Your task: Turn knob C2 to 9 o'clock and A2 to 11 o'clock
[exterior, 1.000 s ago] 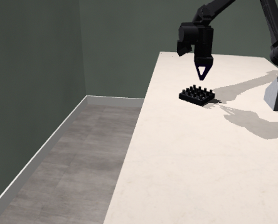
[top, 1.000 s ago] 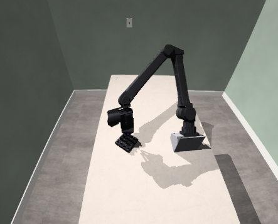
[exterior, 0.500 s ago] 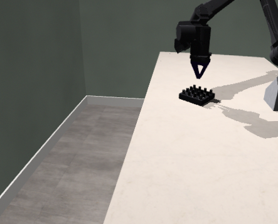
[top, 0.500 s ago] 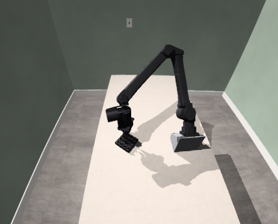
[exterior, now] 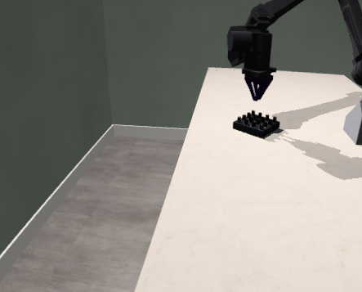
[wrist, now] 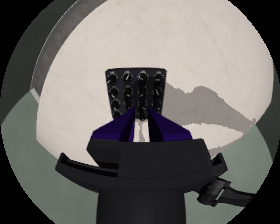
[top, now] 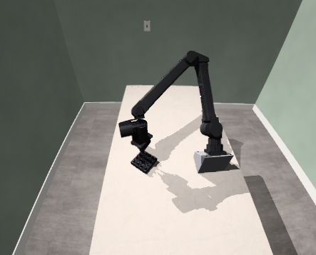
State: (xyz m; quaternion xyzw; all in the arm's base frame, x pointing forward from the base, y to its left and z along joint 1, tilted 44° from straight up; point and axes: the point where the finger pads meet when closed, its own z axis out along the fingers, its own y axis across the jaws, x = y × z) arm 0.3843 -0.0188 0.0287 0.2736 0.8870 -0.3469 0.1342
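The black knob box [top: 139, 168] [exterior: 248, 129] [wrist: 135, 70] stands on the table, its rows of black knobs upward. In the wrist view its far edge is at the top and its near end lies behind the fingertips. White lines and marks show as tiny flecks. Printed names, the socket and the hours at which C2 and A2 point cannot be read. My gripper [top: 143, 151] [exterior: 256, 99] [wrist: 141, 108] points down above the box, clear of the knobs. Its dark purple fingers are slightly open, a narrow gap between the tips, with nothing held.
The pale table [top: 130, 211] [exterior: 239, 208] [wrist: 200, 50] carries the arm's grey base [top: 215, 163] [exterior: 355, 123], right of the box in the top and exterior views. The table's left edge is a short way left of the box there. Arm shadows fall beside the box.
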